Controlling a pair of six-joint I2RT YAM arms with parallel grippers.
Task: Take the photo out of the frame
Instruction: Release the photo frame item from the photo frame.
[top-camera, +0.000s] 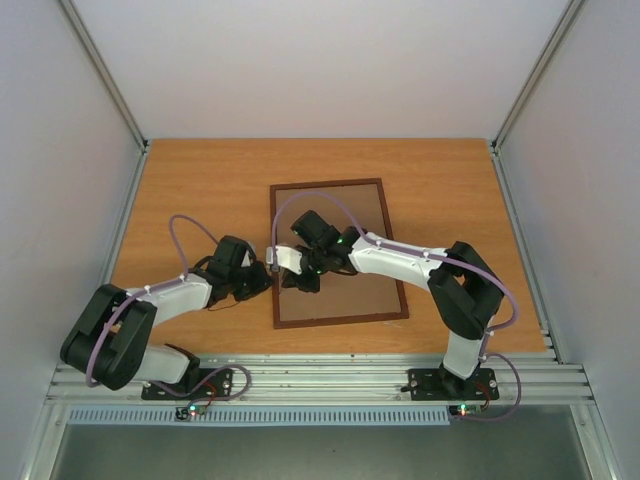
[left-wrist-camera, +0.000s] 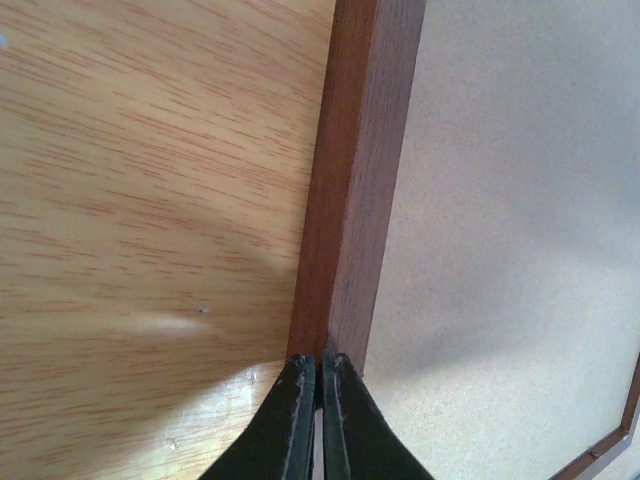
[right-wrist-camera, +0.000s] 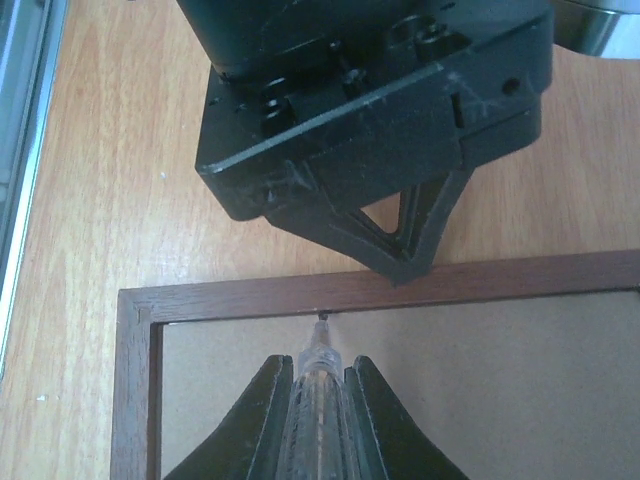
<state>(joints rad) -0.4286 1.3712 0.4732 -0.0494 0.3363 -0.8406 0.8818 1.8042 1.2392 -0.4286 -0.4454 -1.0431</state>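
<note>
The frame (top-camera: 330, 184) lies back up on the table, its dark reddish-brown rail (left-wrist-camera: 360, 180) around a plain brown back board (left-wrist-camera: 520, 200). The photo is hidden. My left gripper (left-wrist-camera: 320, 362) is shut with nothing between its fingers, and its tips rest against the frame's left rail (right-wrist-camera: 250, 295). My right gripper (right-wrist-camera: 320, 365) hangs over the back board, shut on a clear pen-like tool (right-wrist-camera: 320, 400). The tool's tip touches a small dark tab (right-wrist-camera: 322, 317) at the inner edge of that rail. From above, both grippers (top-camera: 268, 268) (top-camera: 300, 262) meet at the frame's left side.
The wooden table (top-camera: 200, 190) runs around the frame, with white walls on three sides. A metal rail (top-camera: 320, 380) carrying both arm bases lines the near edge. The left gripper's black body (right-wrist-camera: 370, 130) hangs just beyond the rail in the right wrist view.
</note>
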